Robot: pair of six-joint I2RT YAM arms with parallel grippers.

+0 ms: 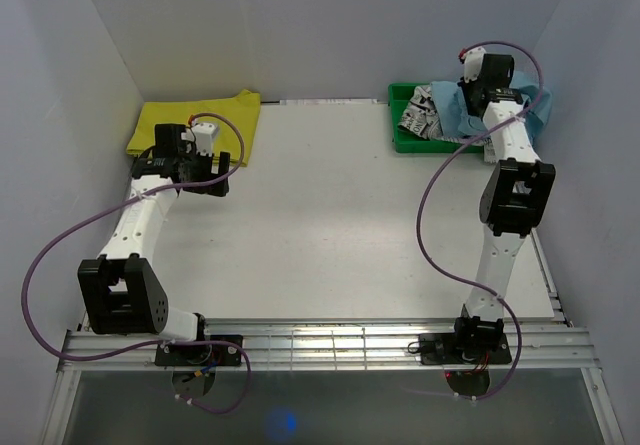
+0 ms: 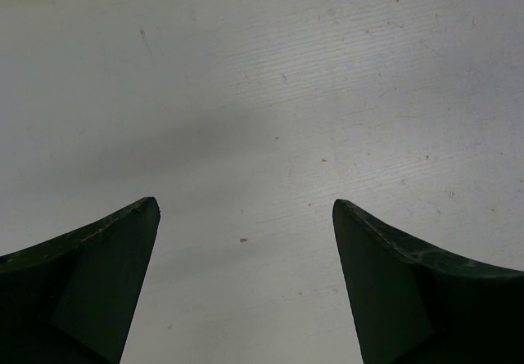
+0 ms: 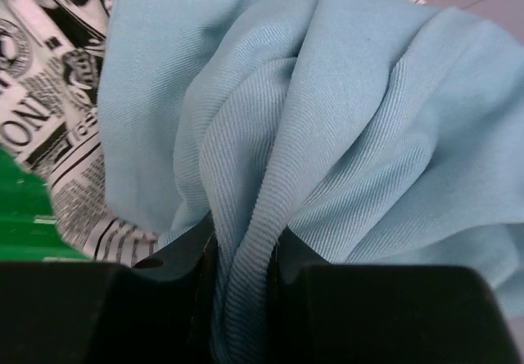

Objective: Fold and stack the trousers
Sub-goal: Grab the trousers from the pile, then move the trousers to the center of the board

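Left gripper spread wide over table; right gripper clamped on trousers.
Far left: yellow garment, just beside the left gripper. Far right: bin holds a printed garment and the bunched trousers, one fold nipped between the right fingers.

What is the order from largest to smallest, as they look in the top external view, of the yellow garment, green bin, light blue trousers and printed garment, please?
1. yellow garment
2. green bin and light blue trousers: they look alike and the right arm partly hides both, so they are unranked
3. printed garment
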